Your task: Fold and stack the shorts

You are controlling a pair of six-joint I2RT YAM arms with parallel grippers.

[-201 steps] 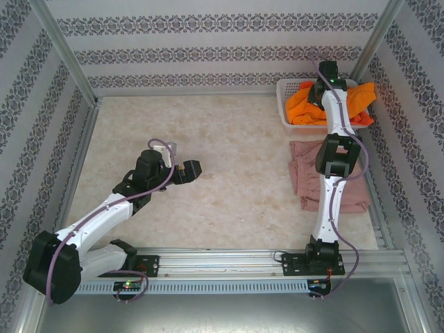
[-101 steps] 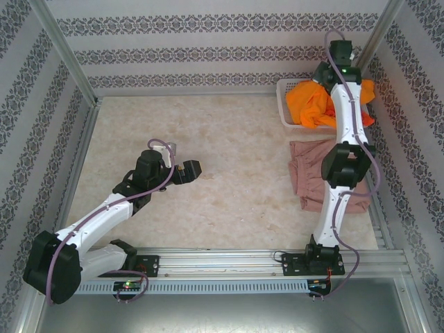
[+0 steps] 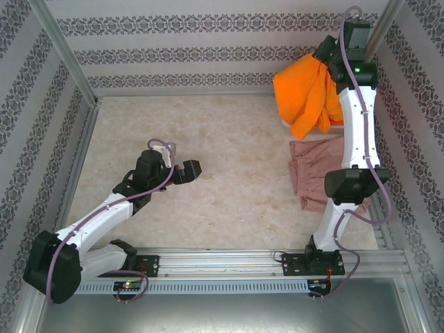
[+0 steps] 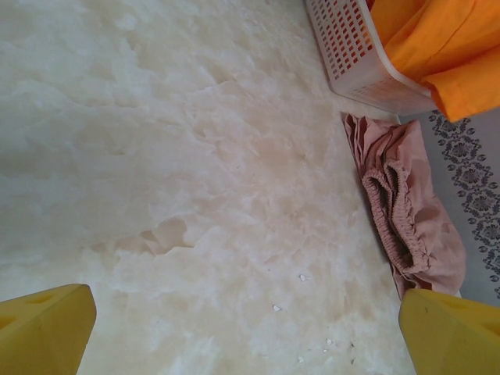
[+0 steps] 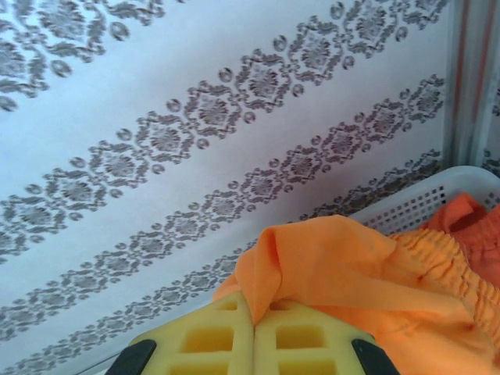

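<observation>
Since a sec ago R arm has swung up and back toward the far-right corner of the table [image 3: 229,139], hauling the orange shorts [image 3: 302,94] up out of the white mesh basket [image 4: 344,47]; earlier they lay bunched inside it. R gripper [image 3: 325,57] is clamped tight on a fold near the top of that cloth. In the wrist view its yellow pads [image 5: 211,344] are pressed together w/ fabric pinched between them. Shorts hang below the grip in a loose drape, lower end over the basket. Redder orange cloth [image 5: 469,226] sits inside the basket, partly behind the lifted pair; can't tell its shape. Pink shorts [image 3: 312,173] lie folded on the table along the right edge, just in front of the basket, partly hidden by R arm's elbow in the top view. L gripper [image 3: 195,168] hasn't shifted: hovers over the left-centre of the table, jaws spread wide, nothing between them, well apart from all the cloth
</observation>
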